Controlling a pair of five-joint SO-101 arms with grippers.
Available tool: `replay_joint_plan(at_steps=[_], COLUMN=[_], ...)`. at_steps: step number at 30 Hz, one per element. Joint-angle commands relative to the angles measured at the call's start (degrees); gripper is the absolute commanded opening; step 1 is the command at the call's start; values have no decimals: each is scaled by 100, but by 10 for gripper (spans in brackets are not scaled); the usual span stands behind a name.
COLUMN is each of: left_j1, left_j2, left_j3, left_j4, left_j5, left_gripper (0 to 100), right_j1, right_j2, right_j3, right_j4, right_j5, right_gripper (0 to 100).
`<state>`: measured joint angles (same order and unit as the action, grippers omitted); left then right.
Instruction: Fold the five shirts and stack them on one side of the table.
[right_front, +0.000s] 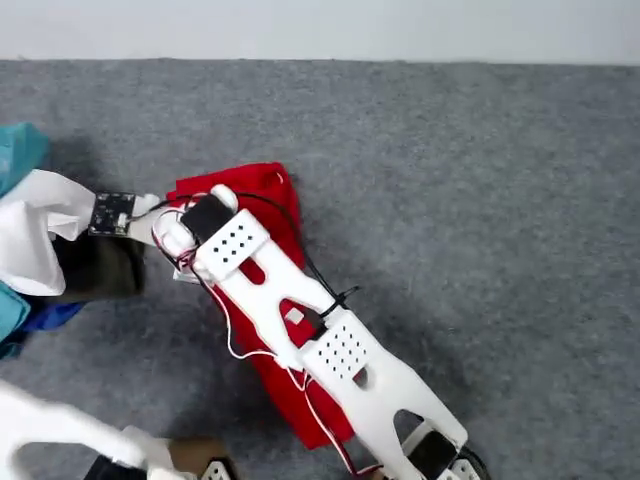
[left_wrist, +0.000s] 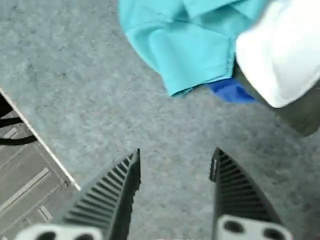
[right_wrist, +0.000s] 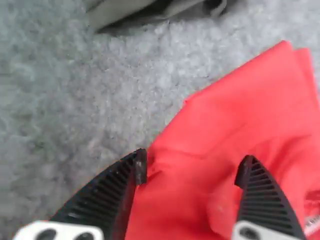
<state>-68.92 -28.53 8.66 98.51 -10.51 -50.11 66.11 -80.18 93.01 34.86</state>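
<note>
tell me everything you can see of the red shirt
The red shirt is plain bright red cloth, soft and creased, bunched into a long strip. It lies slantwise on the grey table cover near the middle, apart from the pile of other shirts. The right arm stretches above its length and hides much of it. The arm's jaws are open over one layered, folded-over edge; whether they touch the cloth cannot be told.
</note>
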Motion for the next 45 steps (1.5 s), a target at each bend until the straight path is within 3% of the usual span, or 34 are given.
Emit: replay_joint_plan(at_steps=[1, 4, 8, 10, 21, 28, 45], left_j1=[-316, -413, -413, -413, -369, 114, 1363], left_j2=[-114, -123, -123, -123, -105, -114, -114], left_j3=[-251, -251, -251, -251, -215, -207, 180], left_j4=[62, 62, 62, 70, 70, 70, 70], left_j5=[-79, -387, -527, -510, -501, -501, -492], left_gripper=[218, 218, 218, 218, 218, 218, 218], right_j1=[189, 382, 620, 734, 1218, 1745, 5209], right_j2=[84, 277, 453, 418, -523, -1578, -2360], right_j3=[-264, -264, -308, -308, -316, -290, -246], right_j4=[-321, -453, -567, -558, 154, 998, 1007], right_j5=[264, 677, 774, 712, 730, 712, 1011], right_gripper=[287, 230, 0, 43, 9, 9, 9])
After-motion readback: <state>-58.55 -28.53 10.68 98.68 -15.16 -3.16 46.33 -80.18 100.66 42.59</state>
